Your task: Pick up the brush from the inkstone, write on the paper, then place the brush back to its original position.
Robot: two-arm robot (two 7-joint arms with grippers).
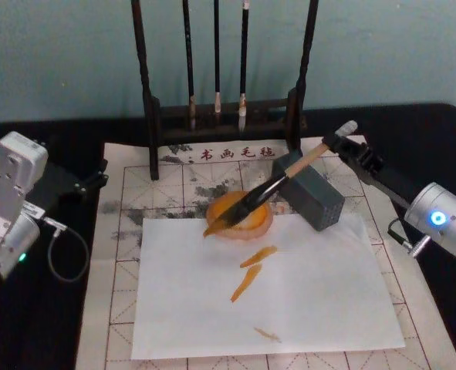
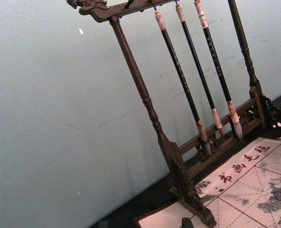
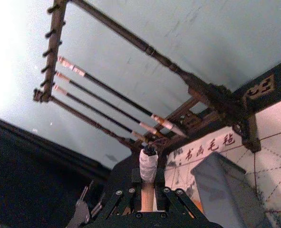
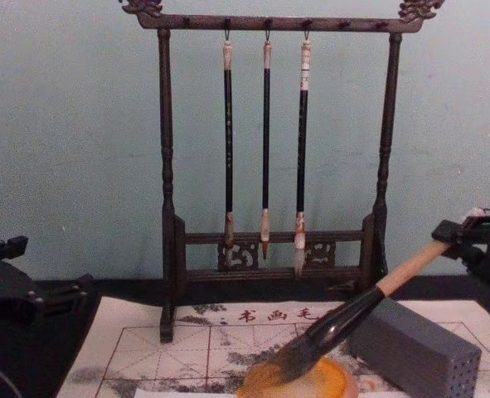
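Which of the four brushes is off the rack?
The large brush with light wooden handle and thick dark tuft: the right gripper holds its top end, its tip in the orange dish. The three thin black brushes hang on the dark rack.

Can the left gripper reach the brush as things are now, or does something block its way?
Probably yes: only flat paper lies between the left gripper, parked at the left edge, and the brush. But the right gripper grips the handle's top, with bristles in the orange dish.

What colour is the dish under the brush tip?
Orange; the dish shows best in the head view.
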